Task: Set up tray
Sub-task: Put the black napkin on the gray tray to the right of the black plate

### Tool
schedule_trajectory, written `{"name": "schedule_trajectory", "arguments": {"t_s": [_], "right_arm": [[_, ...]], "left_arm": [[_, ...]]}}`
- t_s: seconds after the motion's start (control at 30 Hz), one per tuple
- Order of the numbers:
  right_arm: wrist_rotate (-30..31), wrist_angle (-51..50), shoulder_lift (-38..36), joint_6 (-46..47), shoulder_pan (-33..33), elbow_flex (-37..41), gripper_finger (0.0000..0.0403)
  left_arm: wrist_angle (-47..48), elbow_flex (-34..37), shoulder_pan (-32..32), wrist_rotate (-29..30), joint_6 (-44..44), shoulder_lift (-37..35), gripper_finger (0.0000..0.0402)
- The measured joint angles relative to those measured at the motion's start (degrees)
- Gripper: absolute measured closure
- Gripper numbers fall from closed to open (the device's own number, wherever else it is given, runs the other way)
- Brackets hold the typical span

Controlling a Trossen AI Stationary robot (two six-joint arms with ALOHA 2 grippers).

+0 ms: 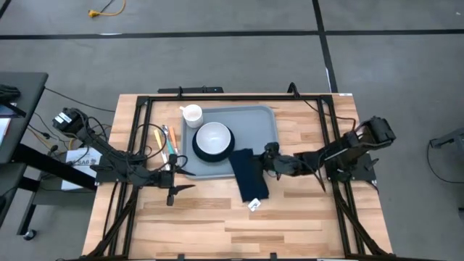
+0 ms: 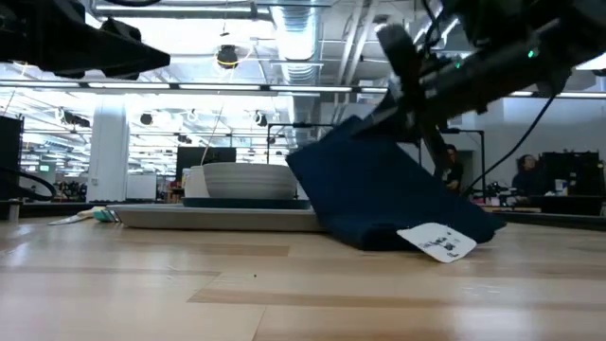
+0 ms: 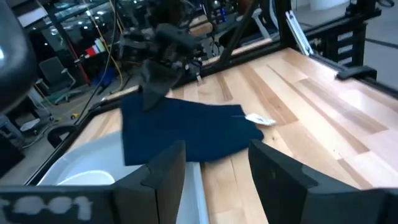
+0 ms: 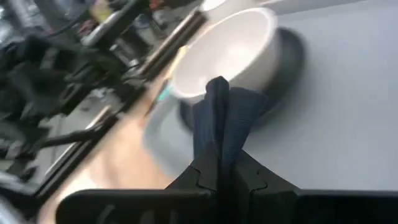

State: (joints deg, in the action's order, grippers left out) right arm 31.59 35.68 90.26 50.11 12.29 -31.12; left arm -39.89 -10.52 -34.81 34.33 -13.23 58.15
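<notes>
While pinched shut, right gripper (image 4: pixel 219 163) lifting napkin (image 1: pixel 250 174) edge, tray (image 1: pixel 264 134) beneath

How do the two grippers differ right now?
The right gripper is shut on the napkin, lifting one edge at the tray's near rim. The left gripper is open and holds nothing. The right reaches over the tray; the left sits beside its left edge. Both are dark and well above the table.

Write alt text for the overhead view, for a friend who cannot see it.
The right gripper pinches a dark navy napkin that lies half on a grey-blue tray and half on the wooden table. The tray holds a white bowl on a dark plate and a cup; the left gripper waits open beside it.
</notes>
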Motion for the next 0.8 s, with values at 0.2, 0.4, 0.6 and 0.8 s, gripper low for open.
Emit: {"name": "schedule_trajectory", "arguments": {"t_s": [0.2, 0.4, 0.6, 0.8], "right_arm": [[-0.04, -0.99, -0.01, 0.53, -4.75, 1.66, 0.0401], [-0.09, -8.13, -0.02, 0.69, -7.94, 1.85, 0.0401], [-0.14, -11.38, -0.01, 0.46, -11.48, 1.85, 0.0401], [-0.49, -11.44, -0.02, -1.38, -15.70, 1.85, 0.0401]], "left_arm": [[1.10, 0.00, 0.00, -0.02, 0.04, 0.00, 0.0235], [1.87, 0.00, 0.00, -0.02, 0.11, 0.00, 0.0235], [1.96, -0.01, 0.00, -0.02, 0.28, 0.00, 0.0235], [2.33, -0.02, 0.00, -0.02, 0.31, 0.00, 0.0235]]}}
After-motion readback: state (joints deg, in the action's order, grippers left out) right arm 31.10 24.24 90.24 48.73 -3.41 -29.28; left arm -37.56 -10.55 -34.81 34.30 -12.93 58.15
